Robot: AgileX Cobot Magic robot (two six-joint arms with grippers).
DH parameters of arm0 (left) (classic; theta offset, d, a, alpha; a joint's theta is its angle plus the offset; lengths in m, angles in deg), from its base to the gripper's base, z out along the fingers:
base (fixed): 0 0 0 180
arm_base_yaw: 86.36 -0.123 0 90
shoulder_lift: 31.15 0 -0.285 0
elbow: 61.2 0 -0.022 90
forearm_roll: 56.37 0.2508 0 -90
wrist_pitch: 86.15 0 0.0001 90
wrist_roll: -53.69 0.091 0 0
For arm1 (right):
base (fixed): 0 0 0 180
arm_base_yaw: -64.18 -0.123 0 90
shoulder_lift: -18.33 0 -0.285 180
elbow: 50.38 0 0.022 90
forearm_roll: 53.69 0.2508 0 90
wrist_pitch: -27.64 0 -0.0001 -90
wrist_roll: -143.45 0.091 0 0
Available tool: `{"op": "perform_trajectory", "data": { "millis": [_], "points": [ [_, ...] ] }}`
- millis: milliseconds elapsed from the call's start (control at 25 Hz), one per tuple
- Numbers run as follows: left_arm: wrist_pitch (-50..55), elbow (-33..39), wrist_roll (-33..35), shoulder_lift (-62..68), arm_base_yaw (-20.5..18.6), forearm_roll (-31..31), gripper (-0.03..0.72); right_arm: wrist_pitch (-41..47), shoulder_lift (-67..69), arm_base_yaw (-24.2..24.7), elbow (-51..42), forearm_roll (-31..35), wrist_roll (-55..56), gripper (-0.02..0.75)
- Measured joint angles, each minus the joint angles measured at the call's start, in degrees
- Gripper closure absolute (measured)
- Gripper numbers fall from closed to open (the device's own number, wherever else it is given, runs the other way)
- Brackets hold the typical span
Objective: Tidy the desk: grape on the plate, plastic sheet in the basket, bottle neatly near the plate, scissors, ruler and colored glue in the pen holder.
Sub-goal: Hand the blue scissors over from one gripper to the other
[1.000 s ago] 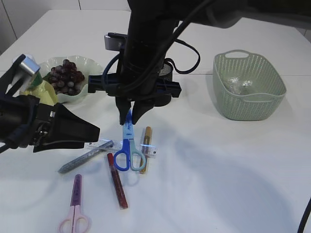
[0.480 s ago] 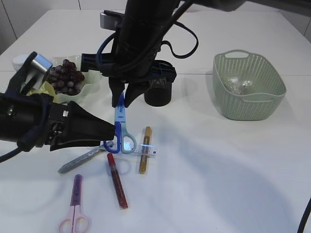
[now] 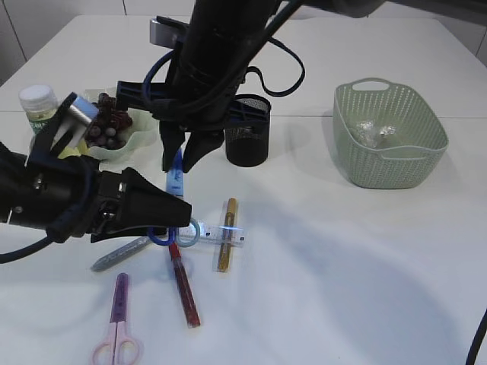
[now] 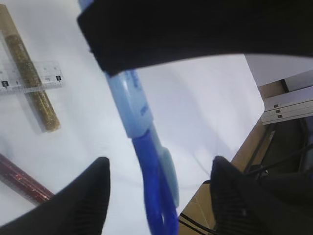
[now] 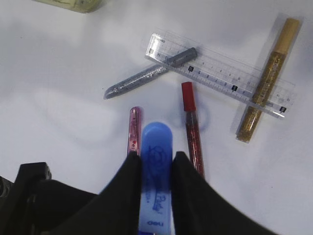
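My right gripper is shut on the blade sheath of the blue scissors and holds them upright, handles down, above the table. The right wrist view shows the sheath pinched between the fingers. My left gripper is open, one finger on each side of the scissors' handles, not touching them. In the exterior view it sits at the handles. The ruler, gold glue, red glue, silver glue and pink scissors lie on the table.
The black pen holder stands behind my right arm. Grapes lie on the plate at the left, the bottle beside it. The green basket at the right holds the plastic sheet.
My right gripper has lifted the blue scissors off the table and carried them left. My left gripper has moved right until its open fingers flank the handles.
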Motion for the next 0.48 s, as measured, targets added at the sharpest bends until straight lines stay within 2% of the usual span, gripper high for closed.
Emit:
{"op": "perform_trajectory", "data": {
  "millis": [240, 480],
  "points": [
    [0.2, 0.0, 2.0, 1.8, 0.0, -3.5, 0.219, 0.0, 0.0, 0.0, 0.0, 1.1, -0.1, 0.581],
    [0.4, 0.0, 2.5, 2.0, 0.0, -4.3, 0.219, 0.0, 0.0, 0.0, 0.0, 1.8, -0.2, 0.581]
  ]
}}
